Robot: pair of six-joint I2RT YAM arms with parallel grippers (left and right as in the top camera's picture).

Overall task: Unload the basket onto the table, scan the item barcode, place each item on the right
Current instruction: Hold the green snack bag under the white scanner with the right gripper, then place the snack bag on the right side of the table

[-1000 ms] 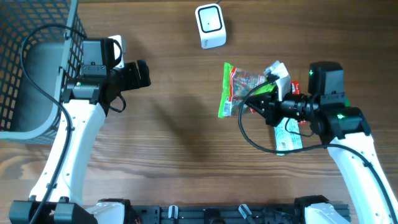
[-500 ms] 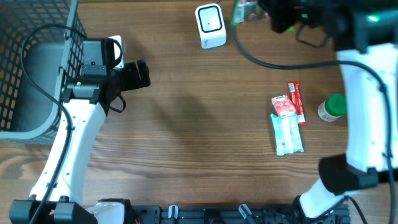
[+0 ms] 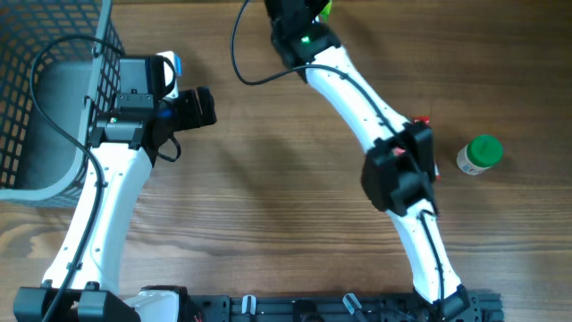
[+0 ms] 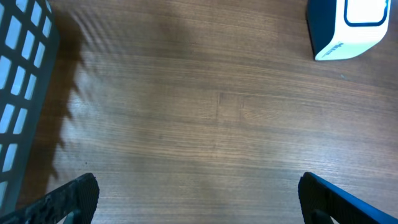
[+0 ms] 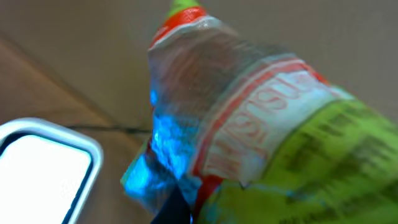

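Note:
The item is a green and red snack bag (image 5: pixel 267 124) that fills the right wrist view, with my right gripper (image 5: pixel 183 208) shut on its lower edge. Blue light falls on the bag's lower left. Just left of the bag lies the white barcode scanner (image 5: pixel 37 168). Overhead, the right arm (image 3: pixel 357 89) reaches to the top centre and hides the scanner; only a sliver of the bag (image 3: pixel 325 7) shows. The scanner (image 4: pixel 348 28) also appears at the top right of the left wrist view. My left gripper (image 4: pixel 199 205) hangs open over bare wood.
A grey plastic basket (image 3: pixel 54 89) stands at the far left, its wall (image 4: pixel 18 93) close to the left gripper. A green-capped bottle (image 3: pixel 478 154) stands at the right. A red stick packet (image 3: pixel 420 121) peeks out beside the right arm.
The right arm has lifted the bag from the table's right side and swung it to the top centre, over the scanner. The left arm has not moved.

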